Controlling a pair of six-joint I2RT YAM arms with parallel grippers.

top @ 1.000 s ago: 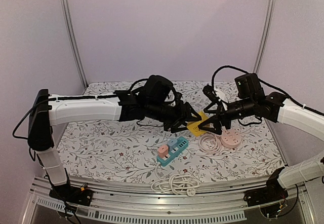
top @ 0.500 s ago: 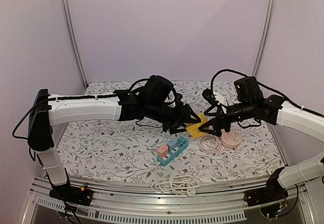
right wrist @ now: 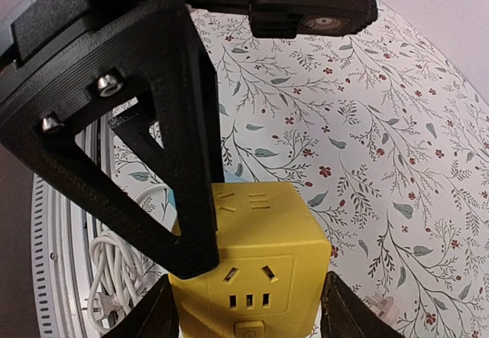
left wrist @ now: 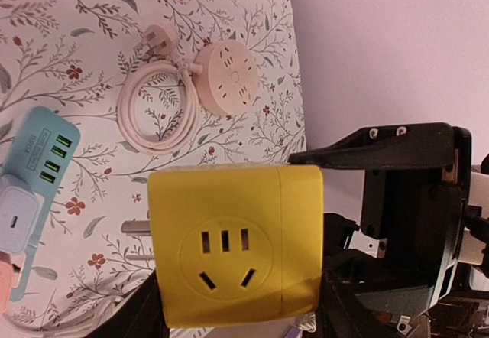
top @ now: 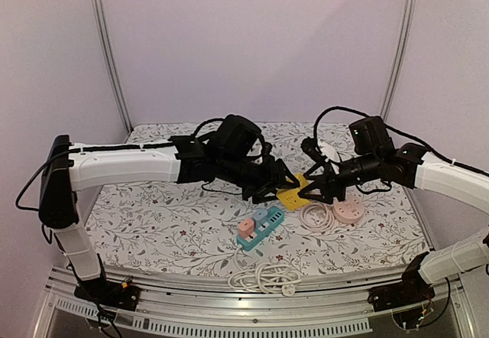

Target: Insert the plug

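The plug (top: pixel 294 193) is a yellow cube with socket faces and metal prongs on one side, held in the air above the table between both arms. My left gripper (top: pixel 280 185) is shut on it; the cube (left wrist: pixel 229 246) fills the bottom of the left wrist view between the dark fingers. My right gripper (top: pixel 314 193) comes in from the right, and its fingers press against both side faces of the cube (right wrist: pixel 260 265). A broad black finger (right wrist: pixel 153 147) of the left gripper lies across the cube's top left in the right wrist view.
A teal power strip (top: pixel 261 225) with pink and white adapters lies below the cube. A pink round socket (top: pixel 348 209) and its coiled cable (top: pixel 315 216) lie to the right. A white cable bundle (top: pixel 266 277) lies near the front edge.
My right gripper has stayed at the yellow cube and its jaws have closed in on the cube's sides. The left gripper has kept hold of the cube, almost still.
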